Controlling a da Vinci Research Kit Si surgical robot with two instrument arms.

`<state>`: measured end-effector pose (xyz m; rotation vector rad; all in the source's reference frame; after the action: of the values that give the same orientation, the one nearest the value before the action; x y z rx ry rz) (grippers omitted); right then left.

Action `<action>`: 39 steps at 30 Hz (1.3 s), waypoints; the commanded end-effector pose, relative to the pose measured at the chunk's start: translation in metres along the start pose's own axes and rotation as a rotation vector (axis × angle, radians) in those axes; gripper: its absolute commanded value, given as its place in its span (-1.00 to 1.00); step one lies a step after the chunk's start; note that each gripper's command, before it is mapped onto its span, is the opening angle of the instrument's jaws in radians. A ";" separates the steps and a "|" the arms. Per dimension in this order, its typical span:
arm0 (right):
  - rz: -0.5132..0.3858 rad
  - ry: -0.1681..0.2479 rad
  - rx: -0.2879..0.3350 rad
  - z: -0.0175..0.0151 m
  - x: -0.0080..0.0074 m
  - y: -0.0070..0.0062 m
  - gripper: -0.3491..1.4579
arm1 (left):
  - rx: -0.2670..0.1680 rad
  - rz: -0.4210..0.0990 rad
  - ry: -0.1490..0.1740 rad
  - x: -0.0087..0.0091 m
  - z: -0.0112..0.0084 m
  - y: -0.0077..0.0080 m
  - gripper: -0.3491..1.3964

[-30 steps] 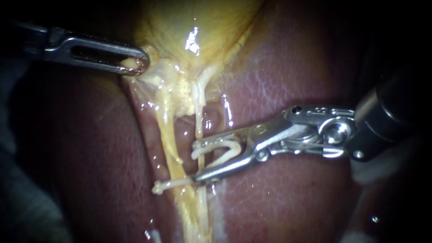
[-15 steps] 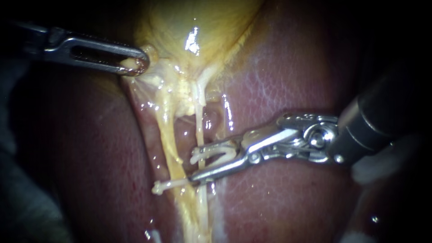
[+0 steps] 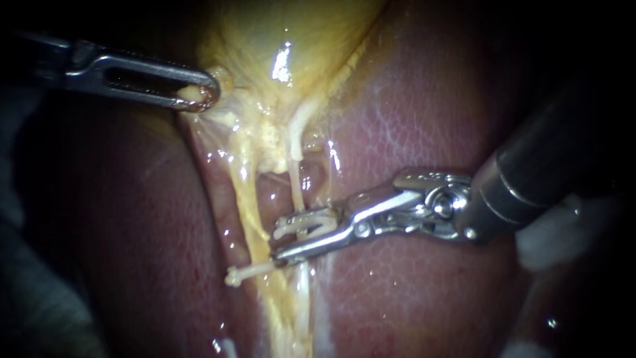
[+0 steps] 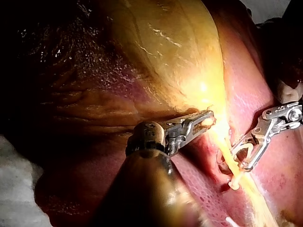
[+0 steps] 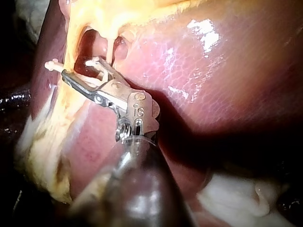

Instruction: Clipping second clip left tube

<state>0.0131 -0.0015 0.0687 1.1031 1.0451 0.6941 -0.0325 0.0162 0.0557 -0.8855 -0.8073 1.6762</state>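
The gallbladder is gripped at its neck by the left instrument, jaws closed on it; should that hold slip, the thin tube could slacken and be caught only partly. The tube is not yet straddled by the white clip, carried between the half-closed jaws of the right instrument, just above a lower clip.

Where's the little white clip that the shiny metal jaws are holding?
Endoscope view, middle: the white clip sits in the jaws of my right instrument, at the thin pale tube, just above another white clip.
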 end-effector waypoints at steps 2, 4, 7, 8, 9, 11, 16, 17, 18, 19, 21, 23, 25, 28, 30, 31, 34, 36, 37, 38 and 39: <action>0.006 0.030 0.023 0.0004 0.0002 -0.0001 -0.07 | 0.000 0.000 0.000 0.0000 0.0000 0.0000 -1.00; 0.017 0.053 0.046 0.0006 0.0003 0.0000 -0.07 | 0.000 0.000 0.000 0.0000 0.0000 0.0000 -1.00; 0.021 0.074 0.080 0.0011 0.0005 0.0000 -0.07 | 0.000 0.000 0.000 0.0000 0.0000 0.0000 -1.00; 0.025 0.076 0.091 0.0013 0.0006 0.0000 -0.07 | 0.000 0.000 0.000 0.0000 0.0000 0.0000 -1.00; 0.024 0.074 0.097 0.0014 0.0006 0.0000 -0.07 | 0.000 0.000 0.000 0.0000 0.0000 0.0000 -1.00; 0.026 0.067 0.112 0.0017 0.0007 -0.0001 -0.07 | 0.000 0.000 0.000 0.0000 0.0000 0.0000 -1.00; 0.024 0.063 0.158 0.0024 0.0007 -0.0005 -0.08 | 0.000 0.000 0.000 0.0000 0.0000 0.0000 -1.00; 0.023 0.065 0.164 0.0026 0.0007 -0.0006 -0.08 | 0.000 0.000 0.000 0.0000 0.0000 0.0000 -1.00; 0.023 0.068 0.169 0.0029 0.0007 -0.0007 -0.08 | 0.000 0.000 0.000 0.0000 0.0000 0.0000 -1.00; 0.023 0.073 0.173 0.0032 0.0008 -0.0008 -0.08 | 0.000 0.000 0.000 0.0000 0.0000 0.0000 -1.00; 0.023 0.088 0.187 0.0037 0.0009 -0.0009 -0.08 | 0.000 0.000 0.000 0.0000 0.0000 0.0000 -1.00; 0.023 0.093 0.191 0.0041 0.0010 -0.0011 -0.09 | 0.000 0.000 0.000 0.0000 0.0000 0.0000 -1.00; 0.023 0.097 0.194 0.0045 0.0011 -0.0012 -0.09 | 0.000 0.000 0.000 0.0000 0.0000 0.0000 -1.00; 0.023 0.102 0.198 0.0051 0.0013 -0.0015 -0.09 | 0.000 0.000 0.000 0.0000 0.0000 0.0000 -1.00; 0.023 0.102 0.198 0.0056 0.0014 -0.0016 -0.10 | 0.000 0.000 0.000 0.0000 0.0000 0.0000 -1.00; 0.023 0.103 0.197 0.0059 0.0015 -0.0017 -0.10 | 0.000 0.000 0.000 0.0000 0.0000 0.0000 -1.00; 0.023 0.103 0.197 0.0067 0.0016 -0.0020 -0.10 | 0.001 0.000 0.001 0.0000 0.0001 0.0000 -1.00; 0.023 0.104 0.200 0.0071 0.0017 -0.0023 -0.10 | 0.001 0.000 0.001 0.0000 0.0001 0.0000 -1.00; 0.022 0.102 0.202 0.0073 0.0017 -0.0025 -0.10 | 0.001 0.000 0.001 0.0000 0.0001 0.0000 -1.00; 0.022 0.101 0.204 0.0074 0.0017 -0.0028 -0.10 | 0.001 0.000 0.001 0.0000 0.0001 0.0000 -1.00; 0.022 0.099 0.206 0.0075 0.0017 -0.0030 -0.11 | 0.001 0.000 0.001 0.0000 0.0001 0.0000 -1.00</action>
<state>0.0207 -0.0040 0.0658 1.2711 1.2106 0.6751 -0.0325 0.0162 0.0557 -0.8857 -0.8066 1.6762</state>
